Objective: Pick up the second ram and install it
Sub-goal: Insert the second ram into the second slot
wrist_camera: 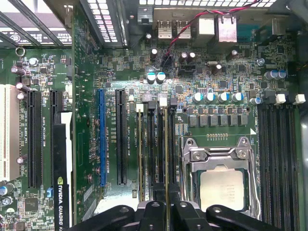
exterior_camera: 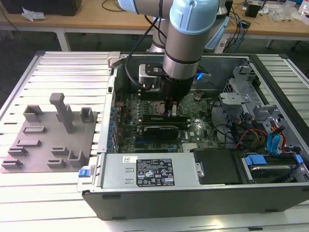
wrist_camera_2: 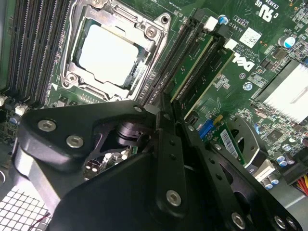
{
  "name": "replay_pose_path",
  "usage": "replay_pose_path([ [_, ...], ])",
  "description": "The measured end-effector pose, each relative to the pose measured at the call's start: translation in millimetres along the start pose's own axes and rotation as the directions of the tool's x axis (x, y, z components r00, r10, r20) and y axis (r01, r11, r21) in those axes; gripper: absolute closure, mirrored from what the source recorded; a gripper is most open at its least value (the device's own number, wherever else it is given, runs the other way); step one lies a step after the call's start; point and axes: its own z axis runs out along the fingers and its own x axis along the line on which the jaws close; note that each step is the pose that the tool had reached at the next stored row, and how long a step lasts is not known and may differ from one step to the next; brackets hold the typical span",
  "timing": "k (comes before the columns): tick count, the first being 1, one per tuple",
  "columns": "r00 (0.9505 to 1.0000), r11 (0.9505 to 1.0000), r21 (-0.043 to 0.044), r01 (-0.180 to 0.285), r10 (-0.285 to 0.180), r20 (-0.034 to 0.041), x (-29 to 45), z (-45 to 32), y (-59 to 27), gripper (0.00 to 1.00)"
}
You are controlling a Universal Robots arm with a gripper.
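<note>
In an open computer case (exterior_camera: 193, 195) lying on a slatted metal table (exterior_camera: 58, 67), the robot arm (exterior_camera: 188, 38) reaches straight down over the green motherboard (wrist_camera: 86, 96). A grey fixture plate (exterior_camera: 48, 145) with upright blocks sits on the table at the exterior view's left, beside the case. Inside the case, the claw (exterior_camera: 173, 110) hangs next to the metal-framed processor socket (wrist_camera: 221, 187). In the first wrist view its black fingers (wrist_camera: 154, 211) are drawn close together, pinching the thin top edge of the memory stick (wrist_camera: 166, 159). The stick is a long, narrow green board standing upright in a black slot just beside the socket. A second stick (wrist_camera: 140, 154) stands in a slot nearby, parallel to the first.
</note>
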Motion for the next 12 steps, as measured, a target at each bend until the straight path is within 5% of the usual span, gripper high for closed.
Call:
replay_pose_path([
  [12,1.0,1.0,-0.0012,0.007,-0.007,-0.0003,0.3,4.1,-1.0,0.89],
])
